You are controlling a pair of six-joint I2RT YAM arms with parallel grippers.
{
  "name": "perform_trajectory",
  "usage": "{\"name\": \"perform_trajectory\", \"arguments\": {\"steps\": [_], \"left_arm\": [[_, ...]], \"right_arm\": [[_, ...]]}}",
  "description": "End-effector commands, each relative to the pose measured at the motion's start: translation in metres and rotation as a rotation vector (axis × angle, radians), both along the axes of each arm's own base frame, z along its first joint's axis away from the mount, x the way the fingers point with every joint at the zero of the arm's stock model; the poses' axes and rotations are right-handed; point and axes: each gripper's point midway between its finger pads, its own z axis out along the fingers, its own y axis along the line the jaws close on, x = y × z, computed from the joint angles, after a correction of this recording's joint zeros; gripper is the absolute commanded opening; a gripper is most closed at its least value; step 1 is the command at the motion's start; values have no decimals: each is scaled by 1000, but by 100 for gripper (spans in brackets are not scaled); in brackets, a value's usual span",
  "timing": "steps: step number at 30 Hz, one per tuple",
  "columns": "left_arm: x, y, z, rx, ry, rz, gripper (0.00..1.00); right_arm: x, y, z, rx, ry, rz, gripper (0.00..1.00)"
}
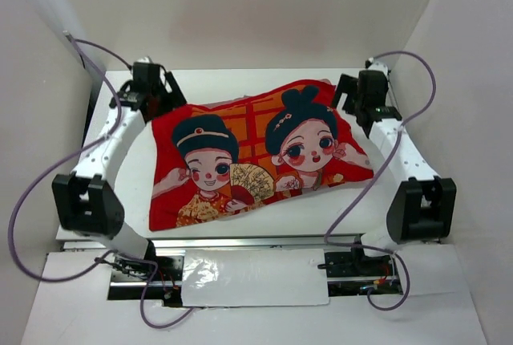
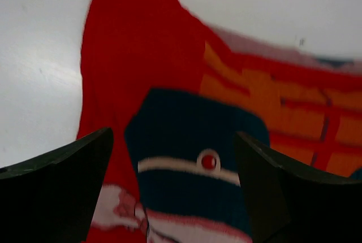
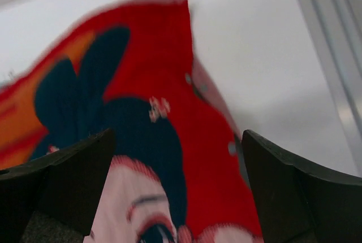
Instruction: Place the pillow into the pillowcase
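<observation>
The red pillowcase [image 1: 256, 152], printed with two dark-haired cartoon children and a fan, lies spread flat and printed side up in the middle of the white table [image 1: 136, 176]. The pillow is hidden; none of its cream surface shows. Over the case's far left corner my left gripper [image 1: 166, 95] stands open, and its wrist view shows the boy's dark cap on the pillowcase [image 2: 141, 56] between the spread fingers [image 2: 68, 164]. My right gripper [image 1: 353, 98] is open over the far right corner, with the girl's hair and face on the pillowcase [image 3: 153, 45] between its fingers [image 3: 294, 181]. Neither holds anything.
White enclosure walls [image 1: 240, 8] close in the back and both sides. Purple cables [image 1: 16, 225] loop beside each arm. A metal rail [image 1: 256, 242] runs along the table's near edge, and below it a white sheet [image 1: 252, 277] lies between the arm bases.
</observation>
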Motion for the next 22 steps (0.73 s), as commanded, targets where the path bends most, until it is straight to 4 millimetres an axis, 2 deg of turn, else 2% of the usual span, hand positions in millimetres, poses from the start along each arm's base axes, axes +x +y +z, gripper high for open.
{"name": "perform_trajectory", "arguments": {"steps": [1, 2, 3, 4, 5, 6, 8, 15, 22], "left_arm": [[-51, -25, -3, -33, 11, -35, 100], [-64, -33, 0, -20, -3, -42, 100], [-88, -33, 8, -35, -43, -15, 100], [-98, -34, 12, -42, -72, -2, 100], [-109, -38, 15, -48, -94, 3, 100], [-123, -30, 23, -54, -136, 41, 100], [-138, -30, 27, -55, -138, 32, 100], [-169, -16, 20, -17, -75, 81, 100], [-176, -11, 17, -3, -54, 104, 100]], "right_arm": [[-35, 2, 2, 44, -32, 0, 100], [-43, -1, 6, 38, -44, -11, 100], [-54, -3, 25, 46, -104, -23, 100], [-63, -8, 16, 49, -94, -61, 100], [-68, -10, 19, 56, -105, -79, 100], [-77, -10, 22, 66, -98, -85, 100], [-83, -15, 14, 71, -62, -112, 100], [-86, -8, 34, 92, -93, -75, 100], [-88, -2, 25, 100, -85, -38, 100]]}}
